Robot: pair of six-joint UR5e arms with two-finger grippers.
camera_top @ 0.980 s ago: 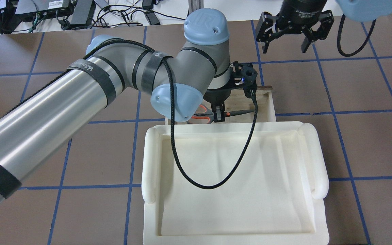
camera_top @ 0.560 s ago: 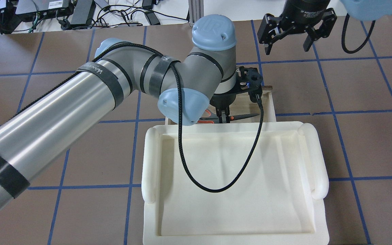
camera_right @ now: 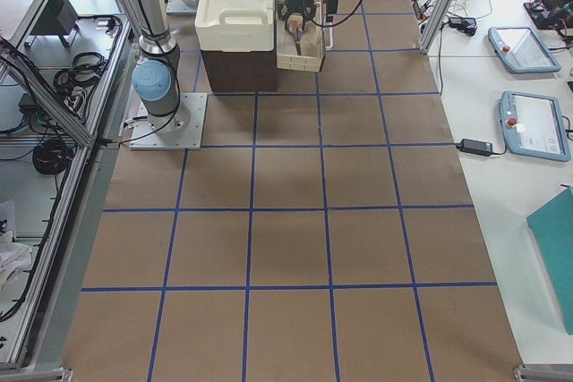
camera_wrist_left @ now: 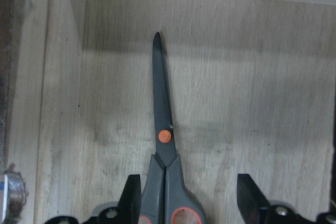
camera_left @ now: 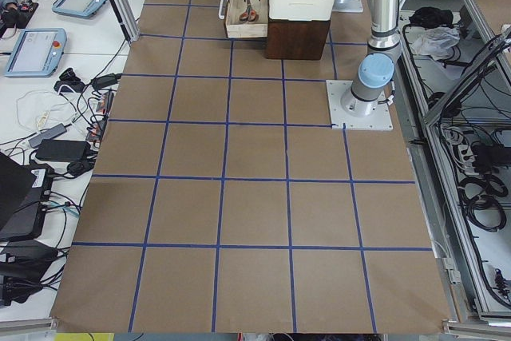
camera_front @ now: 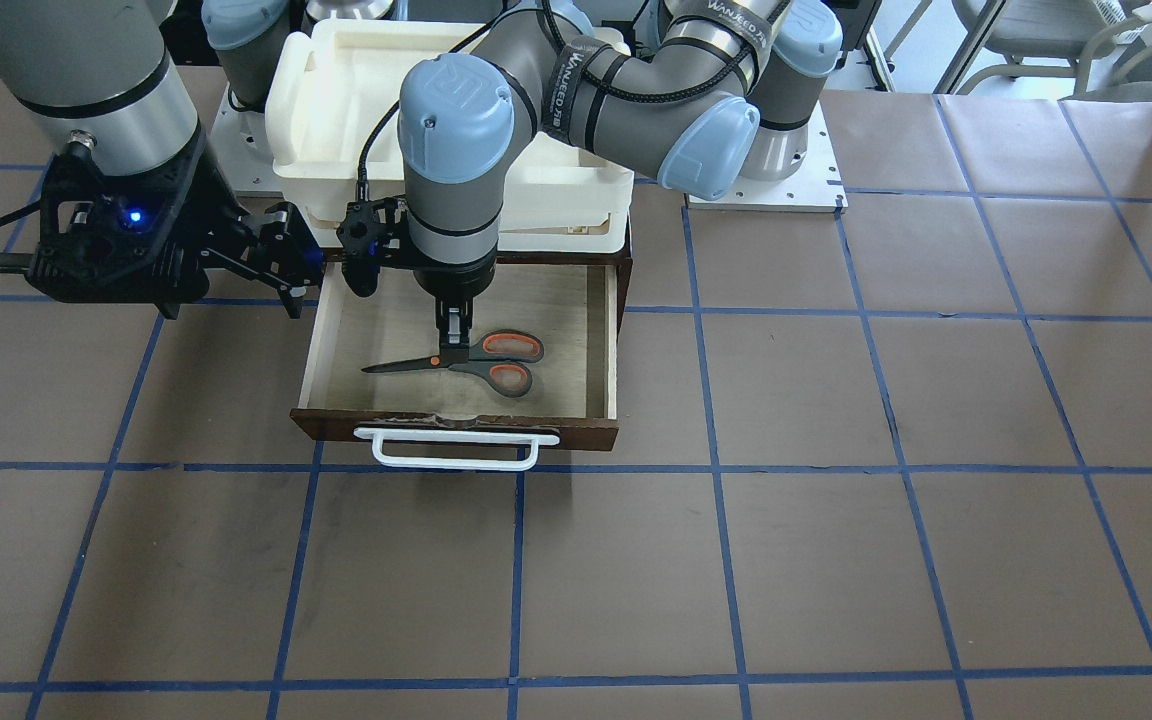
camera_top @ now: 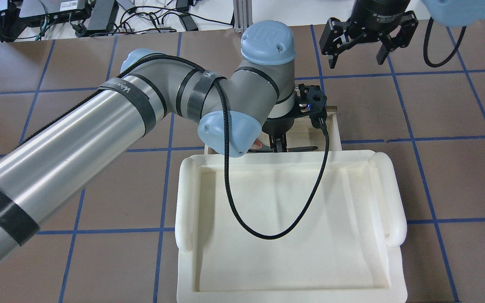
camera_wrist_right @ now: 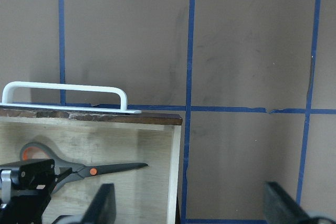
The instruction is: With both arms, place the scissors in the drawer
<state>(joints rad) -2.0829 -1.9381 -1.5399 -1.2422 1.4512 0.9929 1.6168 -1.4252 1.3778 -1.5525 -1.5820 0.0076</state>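
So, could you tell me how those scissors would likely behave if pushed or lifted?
The scissors look stiff and probably light: slim blades, small handles. Lying flat on the smooth plywood floor of the drawer, they would likely slide or spin when pushed, not roll. Lifted near the pivot, where the open left claw straddles them, they should hang fairly level.

Left arm [camera_top: 78,134] stretched forward, wrist bent straight down. left gripper [camera_front: 450,343] vertical, its fingers [camera_wrist_left: 132,198] spread apart, tips pointing down. right gripper [camera_top: 357,61] held higher, off to one side of those fingers, its own fingers [camera_wrist_right: 102,208] spread wide.
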